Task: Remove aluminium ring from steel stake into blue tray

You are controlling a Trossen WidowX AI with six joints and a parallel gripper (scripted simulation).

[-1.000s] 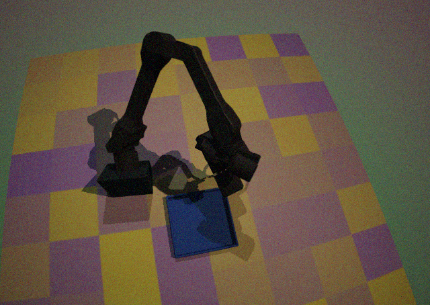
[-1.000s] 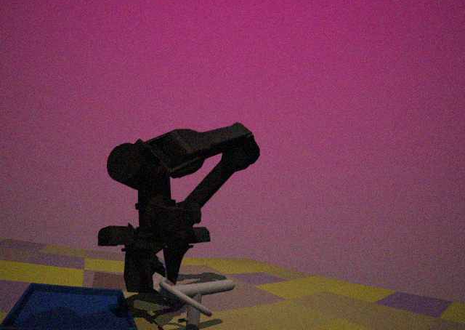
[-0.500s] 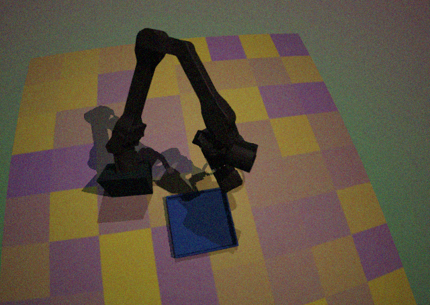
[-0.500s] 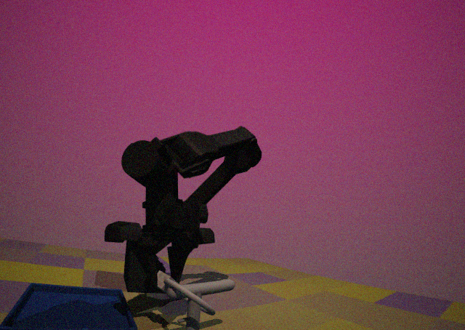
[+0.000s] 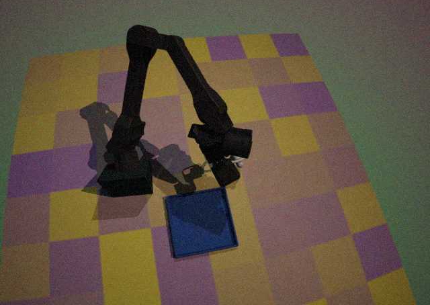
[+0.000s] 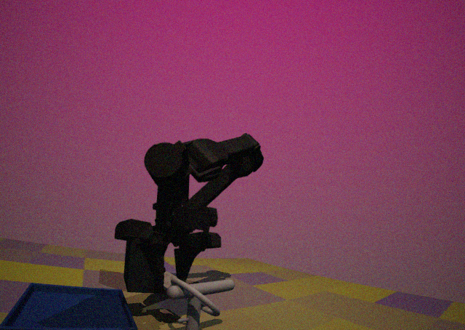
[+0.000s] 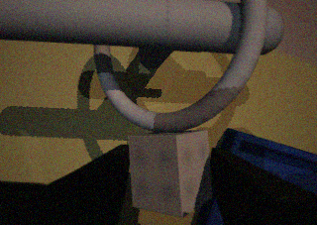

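Top: ring (image 5: 205, 167) is mostly hidden by the arm; only a sliver is seen, outside the blue tray (image 5: 228, 215) (image 6: 76, 288) (image 7: 277, 158). Fingers are hidden.

Exterior: ring (image 6: 200, 299) is tilted and held up off the mat, crossing in front of the cross-bar (image 6: 217, 286) (image 7: 149, 22) of the stake (image 6: 193, 313).

Wrist: tab (image 7: 168, 170) is clamped by the gripper (image 6: 173, 275) (image 7: 169, 156), fingers part-open at its width. Ring (image 7: 198, 117) is apparently looped around the bar, one side in front, the other behind.
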